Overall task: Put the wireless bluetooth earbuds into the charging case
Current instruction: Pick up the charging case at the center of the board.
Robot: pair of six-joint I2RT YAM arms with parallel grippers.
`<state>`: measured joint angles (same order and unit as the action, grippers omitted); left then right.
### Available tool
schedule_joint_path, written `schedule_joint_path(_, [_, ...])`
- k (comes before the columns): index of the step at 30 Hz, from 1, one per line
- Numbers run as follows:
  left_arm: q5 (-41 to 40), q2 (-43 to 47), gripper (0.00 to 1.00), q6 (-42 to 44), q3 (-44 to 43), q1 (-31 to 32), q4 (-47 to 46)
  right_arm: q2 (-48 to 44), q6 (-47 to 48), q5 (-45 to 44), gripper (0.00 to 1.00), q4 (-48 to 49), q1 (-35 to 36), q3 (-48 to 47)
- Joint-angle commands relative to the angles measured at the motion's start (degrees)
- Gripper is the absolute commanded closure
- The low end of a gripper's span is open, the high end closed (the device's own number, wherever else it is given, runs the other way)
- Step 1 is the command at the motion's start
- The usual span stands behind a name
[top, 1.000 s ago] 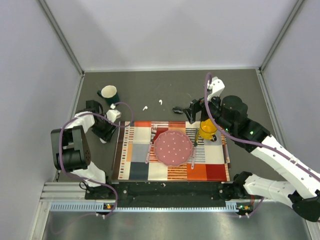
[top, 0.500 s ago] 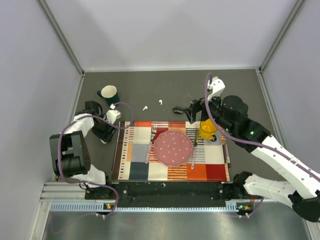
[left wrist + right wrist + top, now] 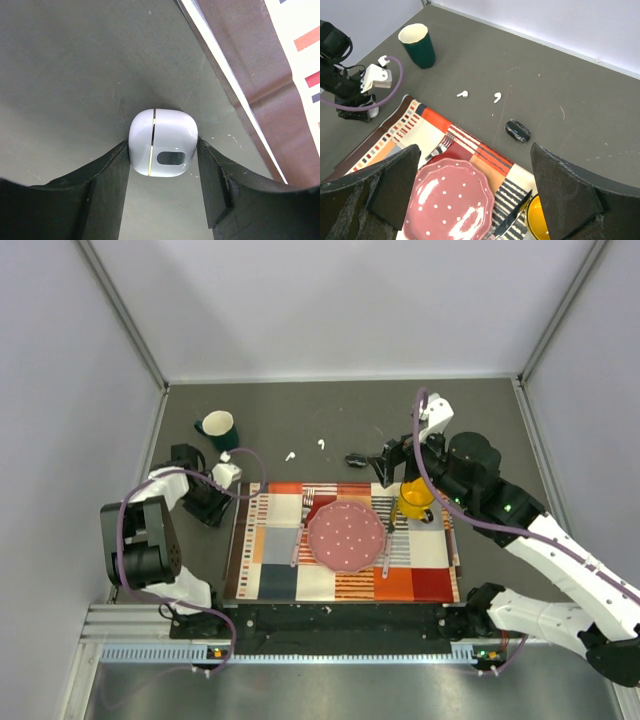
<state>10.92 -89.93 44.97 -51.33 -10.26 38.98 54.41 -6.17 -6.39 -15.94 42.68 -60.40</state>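
left wrist: charging case (image 3: 162, 142) gripped inside left pincer (image 3: 162, 150)

The black-and-white six-joint left arm (image 3: 150, 530) is folding back on itself by the left edge of the tabletop (image 3: 300, 420). Its wrist is reaching toward the far-left corner and tilting down low over the surface. The black two-finger left gripper (image 3: 162, 147) is clasping the small white rounded-square plastic charging case (image 3: 167, 127), with its fingers (image 3: 105, 175) pressing one against each side.

The black-and-white right arm (image 3: 545, 540) is stretching from the near-right corner toward the middle of the tabletop, with its wrist raised. The right gripper (image 3: 475, 150) is hanging well above the surface, its jaws spread wide and holding nothing.
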Motion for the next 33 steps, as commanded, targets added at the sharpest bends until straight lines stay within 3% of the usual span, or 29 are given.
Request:
schedule_joint_path(1, [1.7,-0.6,0.44,0.7,-0.5,-0.4,-0.5,-1.5,0.8,-0.9,0.08,1.2,-0.4,-0.4])
schedule_joint_path(3, [2.0,-0.5,0.52,0.6,-0.8,-0.4,-0.3,-1.5,0.9,-1.0,0.08,1.4,-0.4,-0.3])
schedule_joint_path(4, [2.4,-0.4,0.65,0.6,-1.1,-0.4,-0.3,-1.5,0.9,-1.0,0.08,1.4,-0.4,-0.3])
schedule_joint_path(6, [3.1,-0.2,0.8,0.6,-1.7,-0.4,0.2,-1.6,1.0,-1.1,0.07,1.5,-0.4,-0.2])
schedule_joint_path(7, [3.1,-0.1,1.0,0.6,-2.2,-0.4,0.6,-1.7,1.0,-1.0,0.07,1.5,-0.4,0.0])
schedule_joint_path(11, [6.5,3.1,1.0,1.3,-3.2,-0.5,1.3,-1.9,0.8,-1.3,0.07,1.5,-0.4,0.2])
schedule_joint_path(17, [21.7,16.8,1.0,5.0,-3.4,-0.3,0.4,-1.3,-3.1,-1.2,0.08,1.3,-1.9,-0.7])
schedule_joint_path(24, [43.7,37.0,1.0,3.5,1.6,-0.2,-11.8,1.9,-18.2,16.3,0.09,0.8,-9.8,-2.1])
schedule_joint_path(26, [48.7,41.9,1.0,-0.5,2.8,0.5,-16.5,3.1,-21.1,18.7,0.1,1.3,-10.1,-2.4])
schedule_joint_path(28, [50.4,45.5,1.0,-4.6,4.2,1.3,-21.9,5.1,-22.6,22.7,0.12,2.0,-10.1,-3.0])
schedule_joint_path(33, [52.2,49.1,1.0,-7.2,5.0,7.4,-23.3,8.5,-27.9,32.1,0.18,5.6,-10.1,-3.6])
